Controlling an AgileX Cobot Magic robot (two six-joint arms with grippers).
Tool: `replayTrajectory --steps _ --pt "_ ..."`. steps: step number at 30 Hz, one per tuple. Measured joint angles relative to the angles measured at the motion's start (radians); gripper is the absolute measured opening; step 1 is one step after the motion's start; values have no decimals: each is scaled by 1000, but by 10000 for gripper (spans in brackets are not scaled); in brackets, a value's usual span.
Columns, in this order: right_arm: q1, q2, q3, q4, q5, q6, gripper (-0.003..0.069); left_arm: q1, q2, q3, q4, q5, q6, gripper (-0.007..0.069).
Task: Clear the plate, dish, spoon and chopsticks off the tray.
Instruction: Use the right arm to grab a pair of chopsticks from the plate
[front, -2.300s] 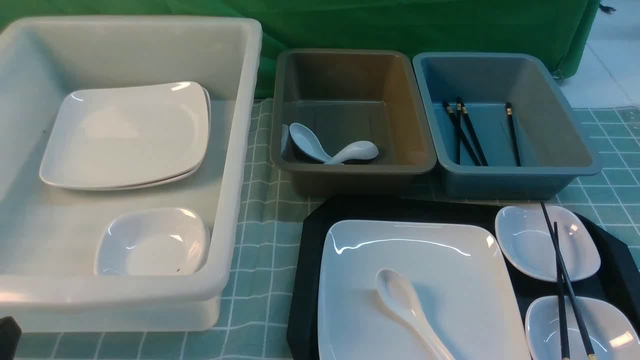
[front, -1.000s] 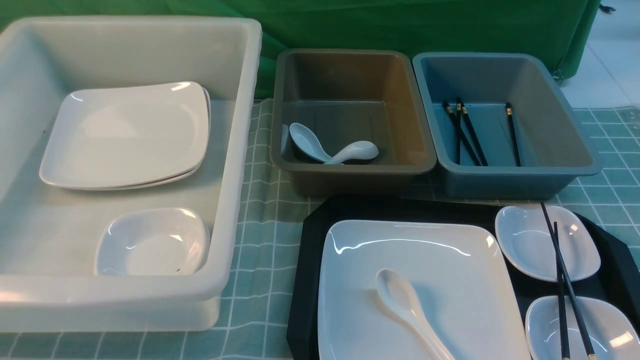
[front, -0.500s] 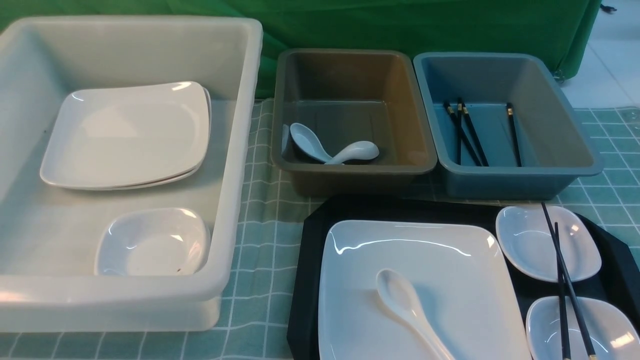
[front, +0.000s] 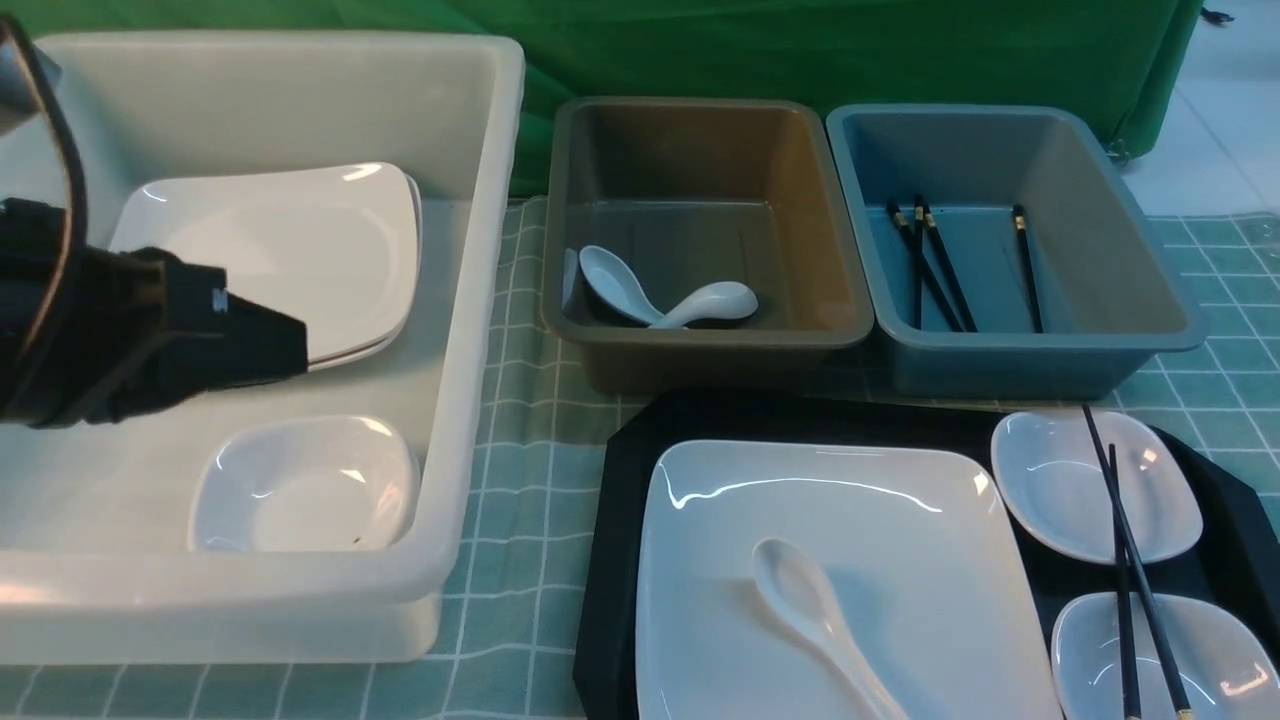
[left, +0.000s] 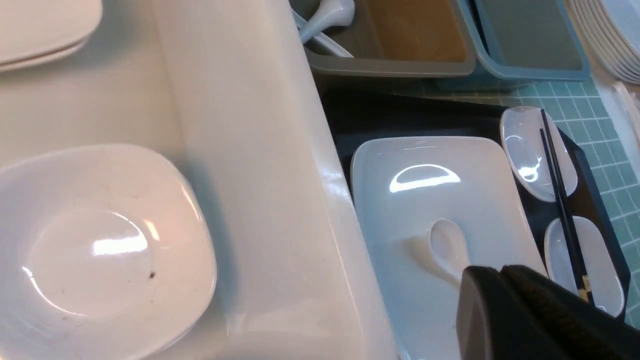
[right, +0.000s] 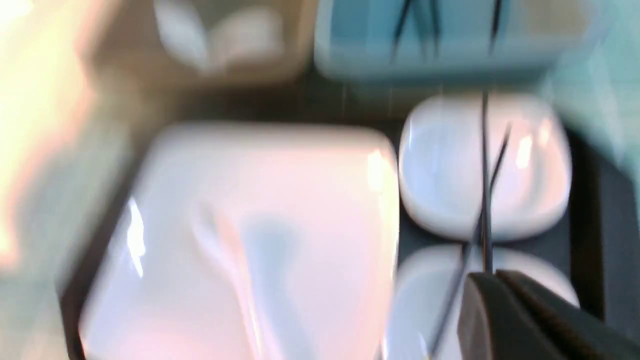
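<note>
The black tray lies at the front right. On it sits the large white plate with the white spoon lying in it. Two small white dishes sit to the plate's right, and the black chopsticks lie across both. My left gripper is shut and empty, above the white bin, left of the tray. In the left wrist view its shut tips sit near the spoon and plate. My right gripper is shut and empty, short of the tray; that view is blurred.
A big white bin on the left holds stacked plates and a small dish. A grey-brown bin holds spoons. A blue-grey bin holds chopsticks. A checked green cloth covers the table.
My left arm has come into the front view from the left and now reaches over the white bin. The things on the tray have not moved.
</note>
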Motion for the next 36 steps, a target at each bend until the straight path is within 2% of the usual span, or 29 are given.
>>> replayTrajectory --steps 1,5,9,12,13,16,19,22,36 --pt "0 116 -53 0 71 -37 16 -30 17 -15 14 1 -9 0" --pt "0 281 -126 2 184 -66 16 -145 40 -44 119 11 -91 1" --pt "0 448 -139 2 227 -84 21 -396 62 -56 341 46 -291 0" --pt "0 529 -139 -5 213 -70 70 -503 71 -56 404 51 -371 0" --pt "0 550 -139 -12 205 -61 104 -530 74 -56 411 49 -381 0" --pt "0 619 -139 -79 150 -8 319 -604 84 -56 423 40 -416 0" --pt "0 693 -140 -160 123 49 538 -623 91 -57 426 36 -416 0" --pt "0 762 -140 -181 106 73 610 -627 91 -57 440 30 -416 0" --pt "2 921 -140 -165 11 110 590 -627 91 -57 476 6 -434 0"
